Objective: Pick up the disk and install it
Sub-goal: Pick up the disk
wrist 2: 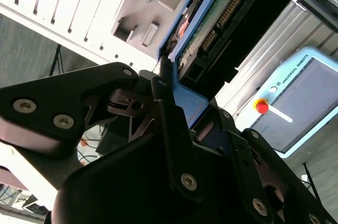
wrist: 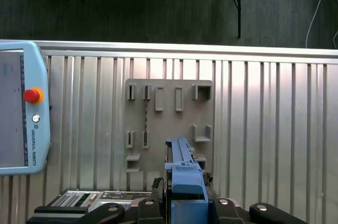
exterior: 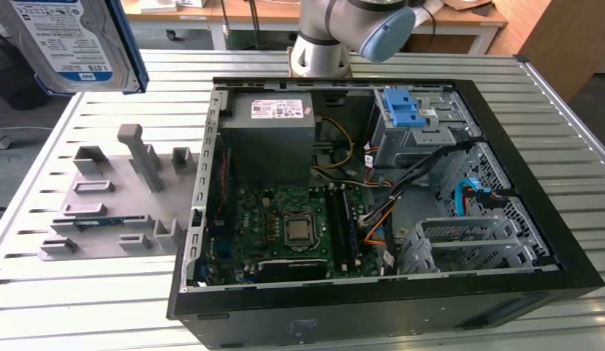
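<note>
Clamping the disk [exterior: 74,44], the claw [wrist: 187,205] hangs over the grey plate [exterior: 118,212], to the exterior view's left of the case [exterior: 381,300].

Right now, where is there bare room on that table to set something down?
The table is bare between the grey fixture plate and its near edge at the exterior view's lower left, and beside the computer case on that view's right. The case's inside is crowded with cables.
</note>
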`<state>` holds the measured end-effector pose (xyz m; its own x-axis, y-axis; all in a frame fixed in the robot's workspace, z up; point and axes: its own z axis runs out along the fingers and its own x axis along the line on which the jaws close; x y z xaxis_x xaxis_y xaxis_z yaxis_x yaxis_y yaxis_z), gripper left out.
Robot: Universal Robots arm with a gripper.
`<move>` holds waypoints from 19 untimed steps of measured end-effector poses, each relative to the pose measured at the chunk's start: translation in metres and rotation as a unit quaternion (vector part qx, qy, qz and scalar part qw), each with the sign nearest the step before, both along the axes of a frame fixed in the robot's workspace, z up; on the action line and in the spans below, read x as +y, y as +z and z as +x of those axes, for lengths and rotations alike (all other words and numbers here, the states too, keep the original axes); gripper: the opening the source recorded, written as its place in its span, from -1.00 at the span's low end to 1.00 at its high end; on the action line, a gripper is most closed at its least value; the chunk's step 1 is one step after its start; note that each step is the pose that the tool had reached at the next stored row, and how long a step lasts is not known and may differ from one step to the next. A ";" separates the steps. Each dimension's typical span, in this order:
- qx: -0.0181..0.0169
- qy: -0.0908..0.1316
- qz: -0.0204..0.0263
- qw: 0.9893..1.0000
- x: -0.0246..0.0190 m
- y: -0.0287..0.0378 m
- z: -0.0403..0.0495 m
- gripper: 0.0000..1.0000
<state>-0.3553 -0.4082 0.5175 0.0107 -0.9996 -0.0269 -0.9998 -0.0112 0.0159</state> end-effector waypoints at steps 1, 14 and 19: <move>0.000 0.000 0.000 1.000 -0.0004 0.0000 0.0015 -0.27; 0.000 0.000 0.000 1.000 -0.0059 0.0000 0.0201 -0.27; 0.001 0.000 0.000 1.000 -0.0081 0.0000 0.0270 -0.27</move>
<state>-0.3283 -0.4163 0.5175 0.0107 -0.9996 -0.0269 -0.9998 -0.0111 0.0170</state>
